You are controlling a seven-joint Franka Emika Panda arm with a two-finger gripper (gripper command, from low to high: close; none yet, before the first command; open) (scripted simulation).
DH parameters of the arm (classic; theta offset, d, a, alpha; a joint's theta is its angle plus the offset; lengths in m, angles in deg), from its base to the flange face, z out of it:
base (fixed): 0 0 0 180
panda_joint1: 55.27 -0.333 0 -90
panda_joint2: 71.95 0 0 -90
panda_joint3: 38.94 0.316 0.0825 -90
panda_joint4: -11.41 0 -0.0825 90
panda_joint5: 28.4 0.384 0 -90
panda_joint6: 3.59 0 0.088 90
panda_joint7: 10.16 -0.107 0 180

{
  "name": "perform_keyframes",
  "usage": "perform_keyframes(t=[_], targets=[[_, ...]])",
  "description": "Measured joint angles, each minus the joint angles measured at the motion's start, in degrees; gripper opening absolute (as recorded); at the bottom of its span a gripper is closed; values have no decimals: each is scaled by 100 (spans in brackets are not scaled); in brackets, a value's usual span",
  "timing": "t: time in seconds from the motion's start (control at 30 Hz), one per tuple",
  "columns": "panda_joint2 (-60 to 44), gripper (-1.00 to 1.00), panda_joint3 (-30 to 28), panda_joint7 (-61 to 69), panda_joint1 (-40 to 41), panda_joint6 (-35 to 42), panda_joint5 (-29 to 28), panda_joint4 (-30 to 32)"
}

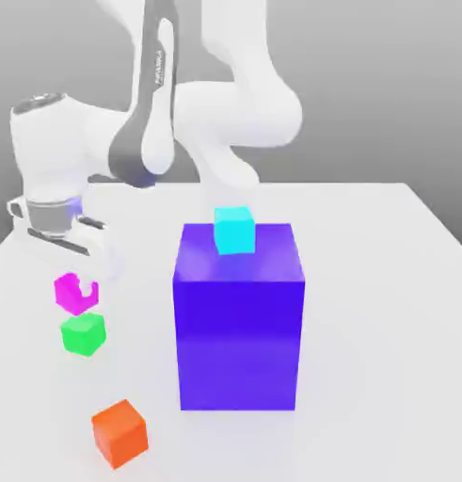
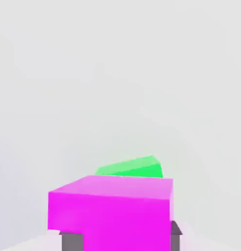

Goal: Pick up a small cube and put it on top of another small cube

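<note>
Exterior view first: the white bench (image 1: 385, 282) carries everything, and the Panda arm (image 1: 225, 113) bends over it from the far side, reaching toward the exterior view's left. Well off to the side of the gripper, toward the exterior view's right, stands the big blue-purple block (image 1: 239, 315) with a cyan cube (image 1: 234, 231) resting on its top near the far edge; both look like bystanders to this job. The gripper (image 1: 80, 282) hangs low over the bench, closed narrowly on the small magenta cube (image 1: 75, 293), whose visible notch is where a finger covers part of it. In the hand view the fingers (image 2: 71, 241) show as dark stubs on either side of the magenta cube (image 2: 112, 213), which confirms the hold. Just beneath the gripper, nearly touching the carried cube, sits the small green cube (image 1: 83, 333), also seen just past the magenta one from the hand camera (image 2: 134, 168). That closeness suggests the cube is held above its target for stacking; it seems slightly off-centre, so a small correction may be needed before release, or it could tip off. Farther from the gripper, toward the near edge of the bench, lies an orange cube (image 1: 119, 433), apart from the rest.
</note>
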Motion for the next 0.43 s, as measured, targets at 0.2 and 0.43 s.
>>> perform_keyframes(t=[0.2, 0.43], targets=[[-790, -100, 177, 958, -220, -671, 1380, 14], [-969, 100, 329, 1209, -135, -816, 1741, 17]])
